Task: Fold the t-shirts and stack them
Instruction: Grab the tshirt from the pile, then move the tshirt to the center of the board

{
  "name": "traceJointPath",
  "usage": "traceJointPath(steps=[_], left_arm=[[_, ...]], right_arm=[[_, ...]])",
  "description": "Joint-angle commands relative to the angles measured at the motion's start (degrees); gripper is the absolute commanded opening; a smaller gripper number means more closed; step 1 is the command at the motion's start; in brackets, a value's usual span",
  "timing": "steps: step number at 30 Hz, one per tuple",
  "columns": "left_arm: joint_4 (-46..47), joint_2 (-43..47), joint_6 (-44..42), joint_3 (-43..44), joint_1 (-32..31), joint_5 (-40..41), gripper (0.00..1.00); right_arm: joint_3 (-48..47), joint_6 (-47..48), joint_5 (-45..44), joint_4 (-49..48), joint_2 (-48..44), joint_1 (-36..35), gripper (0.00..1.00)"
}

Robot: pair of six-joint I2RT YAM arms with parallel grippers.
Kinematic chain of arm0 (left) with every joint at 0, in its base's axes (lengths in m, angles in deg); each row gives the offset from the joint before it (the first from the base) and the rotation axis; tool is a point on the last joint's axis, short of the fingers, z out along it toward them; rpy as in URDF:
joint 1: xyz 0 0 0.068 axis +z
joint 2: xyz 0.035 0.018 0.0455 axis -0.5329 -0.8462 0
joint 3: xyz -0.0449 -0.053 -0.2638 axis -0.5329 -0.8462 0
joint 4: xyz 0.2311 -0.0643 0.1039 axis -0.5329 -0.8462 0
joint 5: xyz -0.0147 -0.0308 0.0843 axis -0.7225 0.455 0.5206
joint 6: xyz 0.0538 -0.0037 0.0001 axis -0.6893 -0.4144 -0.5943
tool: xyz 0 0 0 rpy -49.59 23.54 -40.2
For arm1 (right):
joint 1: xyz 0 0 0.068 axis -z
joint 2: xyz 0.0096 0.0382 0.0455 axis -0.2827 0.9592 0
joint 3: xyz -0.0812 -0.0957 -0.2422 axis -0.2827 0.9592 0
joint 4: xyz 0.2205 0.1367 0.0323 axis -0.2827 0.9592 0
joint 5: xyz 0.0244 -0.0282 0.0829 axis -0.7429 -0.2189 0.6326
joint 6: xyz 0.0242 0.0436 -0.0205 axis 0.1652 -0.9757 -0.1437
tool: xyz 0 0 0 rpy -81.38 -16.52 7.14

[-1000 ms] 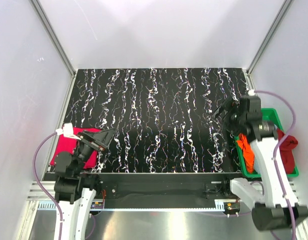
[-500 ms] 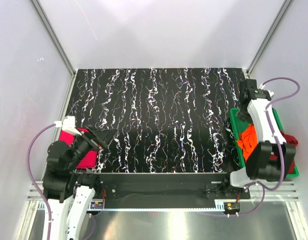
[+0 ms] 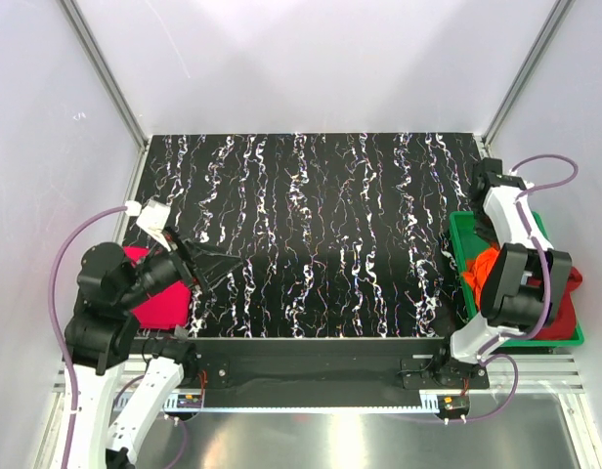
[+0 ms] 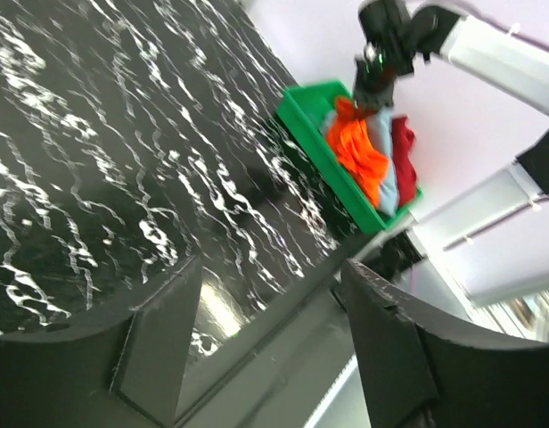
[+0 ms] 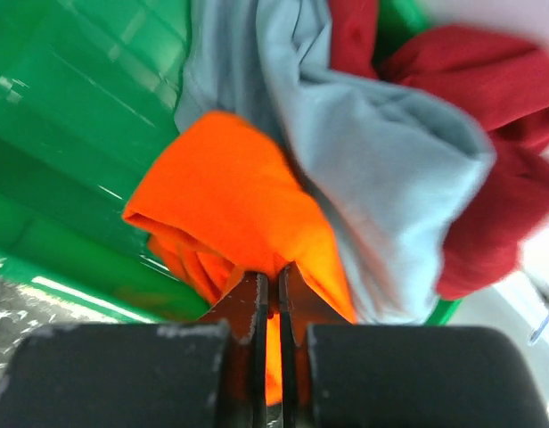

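While in green tray [image 5: 61,98], orange t-shirt [image 5: 230,196] in pinch of right hand [image 5: 276,290].

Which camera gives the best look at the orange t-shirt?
The right wrist view: the orange t-shirt fills it close up, pinched in the right claw. The left wrist view shows it small in the green tray; the top view partly hides it behind the right arm.

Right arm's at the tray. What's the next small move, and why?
Probably raise the right gripper straight up: its fingers look shut on a fold of the orange shirt, which lies in the green tray, bunched against the light blue shirt.
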Motion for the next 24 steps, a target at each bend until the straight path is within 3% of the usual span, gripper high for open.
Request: traceJointPath(steps=[1, 4, 10, 13, 15, 16, 17, 19, 20, 21, 23, 24], left_arm=[[-0.9, -1.6, 0.9, 3.0, -0.1, -6.7, 0.69], [-0.8, -2.3, 7.5, 2.3, -0.1, -5.8, 0.78], [-0.8, -4.0, 20.4, -0.7, -0.2, -5.9, 0.78], [-0.6, -4.6, 22.1, -0.6, -0.1, -5.3, 0.76], [-0.4, -4.9, 22.2, 0.6, -0.1, -4.2, 0.75], [-0.4, -5.4, 22.2, 1.0, -0.2, -3.9, 0.75], [-0.4, -5.7, 22.2, 1.5, -0.2, -3.5, 0.74], [-0.4, -6.4, 21.9, 2.8, -0.2, -3.0, 0.72], [-0.4, -7.1, 21.5, 3.0, -0.1, -2.8, 0.70], [-0.4, -7.5, 20.7, 3.6, -0.2, -2.6, 0.68], [-0.5, -7.9, 20.1, 3.7, -0.1, -2.7, 0.69], [-0.6, -7.9, 19.6, 3.4, -0.1, -2.3, 0.72]], right_arm=[[-7.2, 4.5, -3.7, -1.5, -7.5, 0.3, 0.00], [-15.5, 6.8, 0.3, 1.2, -12.1, 0.3, 0.00], [-36.6, 0.5, 13.7, 7.2, -16.1, -2.3, 0.00], [-46.9, -4.4, 26.4, 9.6, -16.2, -3.6, 0.00], [-50.3, -10.0, 42.4, 8.7, -16.4, -4.0, 0.00], [-50.1, -12.3, 48.4, 7.6, -16.6, -4.4, 0.00], [-46.5, -17.3, 62.7, 5.3, -17.6, -4.6, 0.00], [-38.5, -24.6, 73.8, -5.8, -19.8, -8.8, 0.00], [-27.8, -32.5, 82.6, -11.7, -21.3, -10.7, 0.00], [-22.2, -36.4, 84.6, -24.0, -25.1, -14.0, 0.00], [-8.9, -40.9, 88.5, -31.6, -29.7, -19.9, 0.00], [-4.5, -41.1, 90.0, -35.2, -31.0, -21.1, 0.06]])
